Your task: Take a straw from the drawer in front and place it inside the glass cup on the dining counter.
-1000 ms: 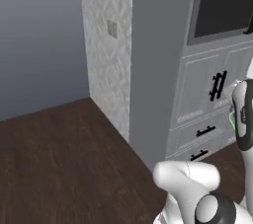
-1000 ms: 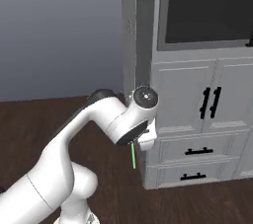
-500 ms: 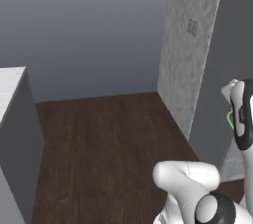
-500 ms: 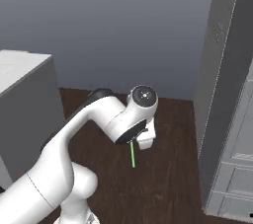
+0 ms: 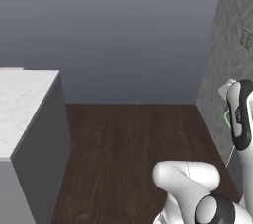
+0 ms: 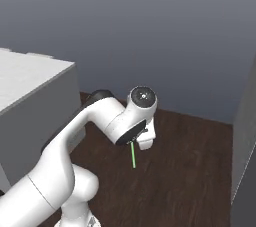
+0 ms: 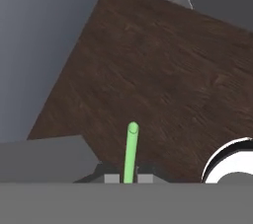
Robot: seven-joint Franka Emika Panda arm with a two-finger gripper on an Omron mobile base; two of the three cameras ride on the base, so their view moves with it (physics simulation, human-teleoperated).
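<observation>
The thin light-green drinking straw (image 7: 131, 154) stands pinched between my two dark finger tips (image 7: 144, 177), which are closed tight on its shaft; in the hand view it rises straight up out of my gripper (image 7: 128, 177). From the right base view the straw (image 6: 133, 155) hangs below the hand, pointing down at the dark wooden plank floor (image 6: 185, 171), well clear of it.

What has changed is the whole outlook. A second ago the grey cabinet front with its drawers and black handles was ahead of me; half a second ago only its edge was left at one side. Now both base views look over open floor toward a plain blue-grey wall (image 5: 123, 30), so the base has turned away from the drawer, while my grip on the straw looks the same throughout.

At the left of the left base view, the end of the long white marble-look dining counter (image 5: 22, 104) on its grey base has come into sight. I judge the pick-up finished and the carry begun. The glass cup is still to be found, so more turning or driving seems needed.
</observation>
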